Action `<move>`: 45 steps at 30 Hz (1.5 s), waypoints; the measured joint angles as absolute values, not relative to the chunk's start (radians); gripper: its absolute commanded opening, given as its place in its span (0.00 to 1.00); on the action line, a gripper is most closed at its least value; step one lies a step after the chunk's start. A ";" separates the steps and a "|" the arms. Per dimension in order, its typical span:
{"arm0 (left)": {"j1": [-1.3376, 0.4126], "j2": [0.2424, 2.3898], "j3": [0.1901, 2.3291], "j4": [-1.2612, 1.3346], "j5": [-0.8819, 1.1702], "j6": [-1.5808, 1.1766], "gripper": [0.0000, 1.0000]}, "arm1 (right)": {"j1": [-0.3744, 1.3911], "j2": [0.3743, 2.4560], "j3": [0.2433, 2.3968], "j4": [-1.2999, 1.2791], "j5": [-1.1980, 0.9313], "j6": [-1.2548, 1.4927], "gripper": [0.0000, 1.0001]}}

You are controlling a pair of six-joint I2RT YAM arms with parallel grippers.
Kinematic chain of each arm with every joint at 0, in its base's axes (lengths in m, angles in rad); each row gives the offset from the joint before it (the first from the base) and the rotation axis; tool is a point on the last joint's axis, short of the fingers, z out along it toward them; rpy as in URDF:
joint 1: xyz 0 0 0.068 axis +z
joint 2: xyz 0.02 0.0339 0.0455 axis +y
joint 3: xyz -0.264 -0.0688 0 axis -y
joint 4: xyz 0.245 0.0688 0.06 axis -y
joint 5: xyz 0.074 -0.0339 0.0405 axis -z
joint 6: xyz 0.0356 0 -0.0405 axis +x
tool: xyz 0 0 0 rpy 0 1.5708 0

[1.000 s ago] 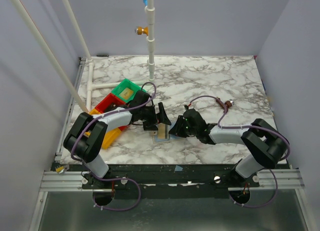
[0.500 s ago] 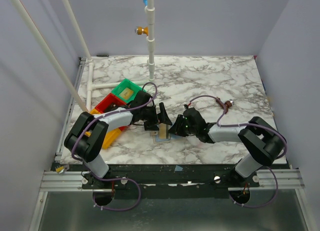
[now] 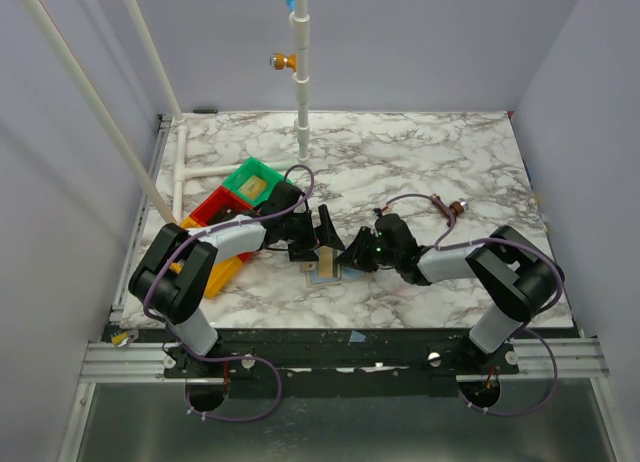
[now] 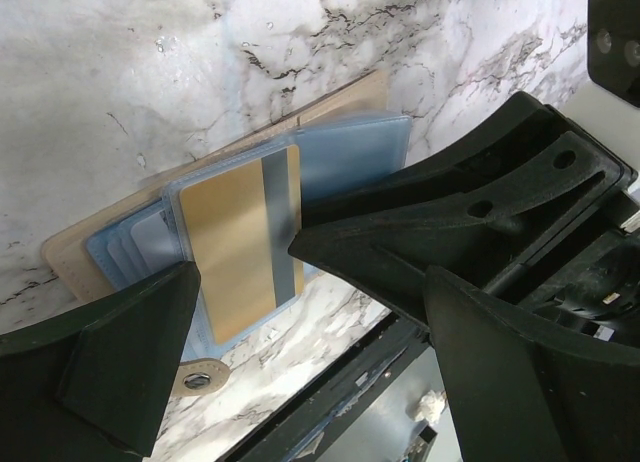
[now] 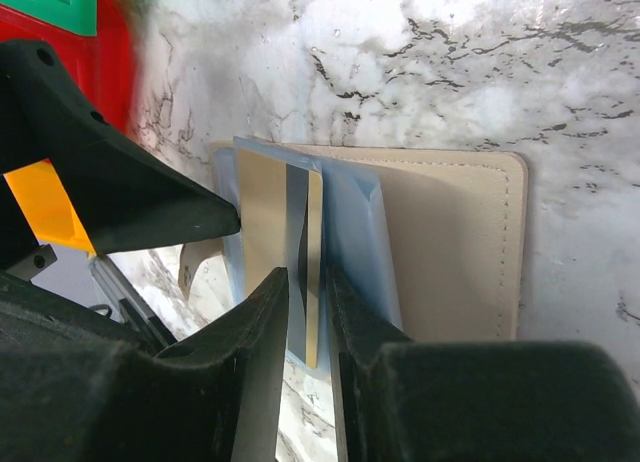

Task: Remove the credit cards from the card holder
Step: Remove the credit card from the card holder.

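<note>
The tan card holder (image 3: pixel 325 275) lies open on the marble, its grey-blue sleeves up (image 4: pixel 75 263) (image 5: pixel 450 242). A tan-gold credit card (image 4: pixel 235 247) (image 5: pixel 262 212) with a grey stripe sticks out of the sleeves, and other pale cards are layered under it. My right gripper (image 5: pixel 308 292) (image 3: pixel 351 262) is part open around that card's near edge, one finger on each side. My left gripper (image 4: pixel 332 344) (image 3: pixel 322 240) stands wide open just above the holder, touching nothing. One of its fingers (image 5: pixel 120 182) ends right beside the card.
Green (image 3: pixel 256 181), red (image 3: pixel 213 211) and orange (image 3: pixel 226 272) plastic trays sit behind and partly under the left arm. A white pipe post (image 3: pixel 303 132) stands at the back centre. The table's front edge (image 3: pixel 350 329) lies close below the holder.
The right wrist has shifted slightly to the right while still part open around the card. The left arm and the card holder have not moved.
</note>
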State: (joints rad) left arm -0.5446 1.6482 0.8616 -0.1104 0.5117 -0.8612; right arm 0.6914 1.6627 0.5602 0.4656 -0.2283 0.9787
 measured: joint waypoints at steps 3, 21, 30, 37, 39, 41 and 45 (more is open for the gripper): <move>-0.545 1.649 0.862 -0.110 0.512 -0.862 0.98 | 0.686 1.671 0.556 0.485 -0.244 0.991 0.21; -0.544 1.665 0.870 -0.107 0.519 -0.866 0.98 | 0.667 1.688 0.527 0.535 -0.266 1.021 0.05; -0.543 1.672 0.874 -0.106 0.529 -0.872 0.99 | 0.652 1.679 0.506 0.554 -0.274 1.022 0.05; -0.533 1.677 0.875 -0.104 0.541 -0.879 0.98 | 0.640 1.660 0.492 0.550 -0.276 1.021 0.05; -0.531 1.678 0.875 -0.103 0.544 -0.880 0.98 | 0.640 1.655 0.491 0.546 -0.276 1.021 0.06; -0.531 1.679 0.875 -0.102 0.547 -0.880 0.99 | 0.639 1.651 0.490 0.543 -0.276 1.021 0.06; -0.527 1.679 0.875 -0.102 0.550 -0.880 0.98 | 0.639 1.647 0.490 0.537 -0.275 1.020 0.05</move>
State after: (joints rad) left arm -0.5274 1.6794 0.8745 -0.1024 0.5499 -0.8803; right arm 0.6388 1.6466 0.4900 0.5369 -0.2752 1.0203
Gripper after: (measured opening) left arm 0.985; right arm 0.056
